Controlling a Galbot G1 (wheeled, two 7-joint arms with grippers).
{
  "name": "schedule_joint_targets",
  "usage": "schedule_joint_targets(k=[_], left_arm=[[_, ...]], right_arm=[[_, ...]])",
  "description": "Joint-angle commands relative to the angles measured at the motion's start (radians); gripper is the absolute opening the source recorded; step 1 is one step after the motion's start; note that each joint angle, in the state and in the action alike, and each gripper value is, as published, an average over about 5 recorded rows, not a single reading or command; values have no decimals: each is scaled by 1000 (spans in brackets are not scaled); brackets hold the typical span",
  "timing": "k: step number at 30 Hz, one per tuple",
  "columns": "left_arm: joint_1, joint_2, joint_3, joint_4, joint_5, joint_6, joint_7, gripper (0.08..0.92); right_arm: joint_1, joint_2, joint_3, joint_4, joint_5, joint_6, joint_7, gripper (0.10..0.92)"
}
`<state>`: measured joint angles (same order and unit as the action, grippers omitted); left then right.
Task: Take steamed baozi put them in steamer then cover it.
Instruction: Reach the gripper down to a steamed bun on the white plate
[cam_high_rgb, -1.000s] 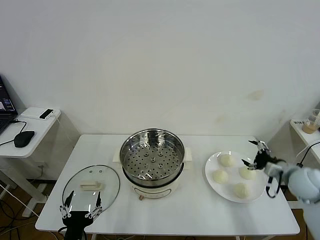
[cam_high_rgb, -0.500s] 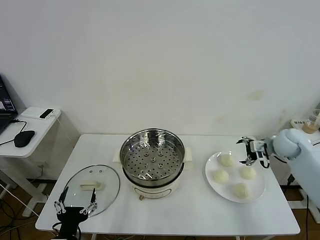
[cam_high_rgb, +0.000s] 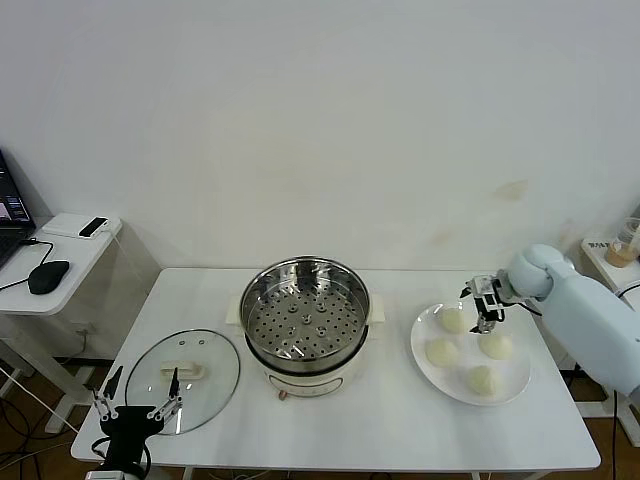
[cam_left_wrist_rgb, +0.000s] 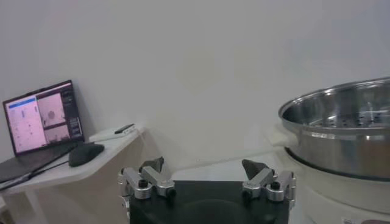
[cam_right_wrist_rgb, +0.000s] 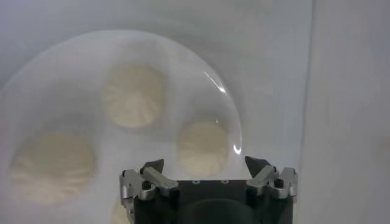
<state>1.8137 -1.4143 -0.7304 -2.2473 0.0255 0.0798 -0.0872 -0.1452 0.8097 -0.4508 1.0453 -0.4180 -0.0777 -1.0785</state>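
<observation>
Several cream-white baozi lie on a white plate (cam_high_rgb: 418, 338) at the table's right; the farthest baozi (cam_high_rgb: 453, 320) is the one closest to my right gripper. My right gripper (cam_high_rgb: 483, 301) hovers open just above the plate's far edge, with nothing between its fingers. In the right wrist view this gripper (cam_right_wrist_rgb: 204, 165) has one baozi (cam_right_wrist_rgb: 203, 146) just ahead of its jaws and two more baozi (cam_right_wrist_rgb: 133, 94) beyond. The steel steamer (cam_high_rgb: 305, 310) stands empty and uncovered at the middle. The glass cover (cam_high_rgb: 183, 372) lies flat to its left. My left gripper (cam_high_rgb: 135, 402) is open near the table's front-left corner, beside the cover.
A side desk (cam_high_rgb: 60, 255) with a mouse (cam_high_rgb: 47, 276) and a laptop (cam_left_wrist_rgb: 42, 115) stands left of the table. A cup (cam_high_rgb: 624, 243) sits on a shelf at the far right. The left wrist view shows the steamer's rim (cam_left_wrist_rgb: 344, 131) off to one side.
My right gripper has swung left from the plate's right edge to above its far side. My left gripper has shifted a little to the left and up.
</observation>
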Motion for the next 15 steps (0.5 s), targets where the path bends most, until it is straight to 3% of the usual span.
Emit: schedule_joint_targets(k=[1,15], left_arm=[[-2,1,-7,1,0,1,1,823],[-3,3,-9,9,-13,0,-1,823]], right_arm=[[42,74,-46,-129,-39,-3,7,823],[34,129,-47,-184,-32,-15,33,811]])
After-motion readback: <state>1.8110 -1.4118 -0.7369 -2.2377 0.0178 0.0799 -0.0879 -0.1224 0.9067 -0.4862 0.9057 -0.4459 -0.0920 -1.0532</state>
